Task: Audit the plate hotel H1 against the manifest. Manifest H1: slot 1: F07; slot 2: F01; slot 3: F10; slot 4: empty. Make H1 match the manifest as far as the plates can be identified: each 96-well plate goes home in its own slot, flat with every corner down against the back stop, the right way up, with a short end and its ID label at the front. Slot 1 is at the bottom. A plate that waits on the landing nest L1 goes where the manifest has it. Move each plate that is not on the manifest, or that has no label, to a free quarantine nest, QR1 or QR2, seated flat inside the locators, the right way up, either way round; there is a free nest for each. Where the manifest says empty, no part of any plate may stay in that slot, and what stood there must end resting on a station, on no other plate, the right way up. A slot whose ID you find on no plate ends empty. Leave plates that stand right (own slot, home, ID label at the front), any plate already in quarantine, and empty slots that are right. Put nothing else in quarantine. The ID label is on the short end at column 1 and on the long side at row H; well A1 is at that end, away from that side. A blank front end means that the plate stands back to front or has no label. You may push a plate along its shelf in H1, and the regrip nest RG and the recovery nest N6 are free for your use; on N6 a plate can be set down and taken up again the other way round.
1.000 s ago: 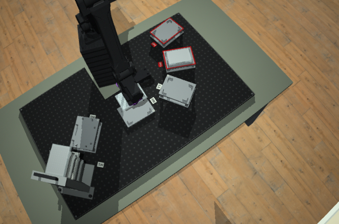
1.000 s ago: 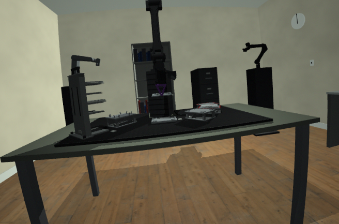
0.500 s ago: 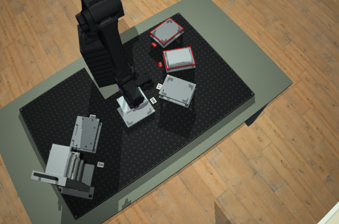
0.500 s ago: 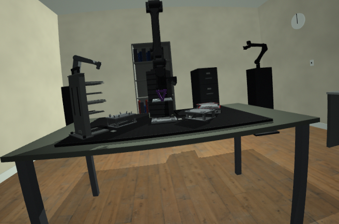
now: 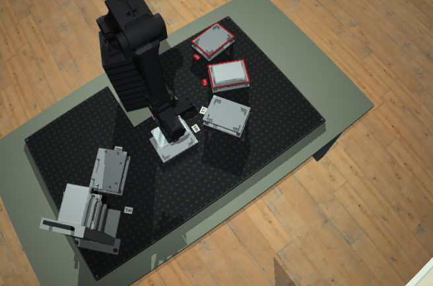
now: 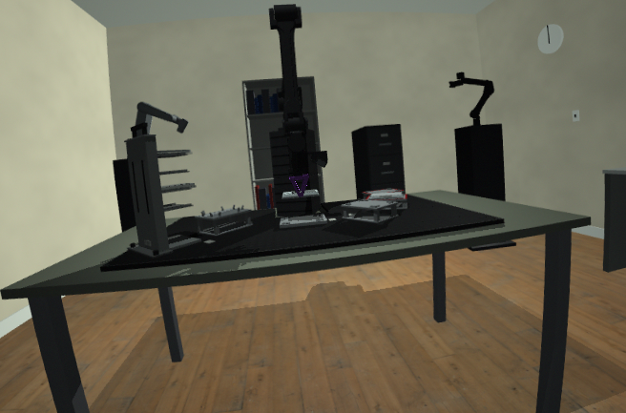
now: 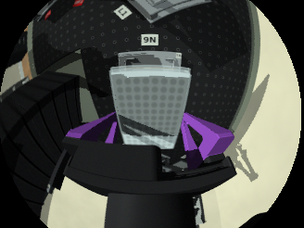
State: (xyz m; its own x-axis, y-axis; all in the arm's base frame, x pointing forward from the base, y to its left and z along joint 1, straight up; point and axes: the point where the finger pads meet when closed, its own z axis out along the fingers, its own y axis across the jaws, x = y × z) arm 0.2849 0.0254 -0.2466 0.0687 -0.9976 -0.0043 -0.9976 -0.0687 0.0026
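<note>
Claw: my purple fingers pinch a 96-well plate by its long sides, wells up.
Plate position: I read it as held just above the N6 nest, not seated (the exterior view shows a gap).
Label: none that I can make out in the wrist view.
Hotel H1: well apart, at the mat's corner.
</note>
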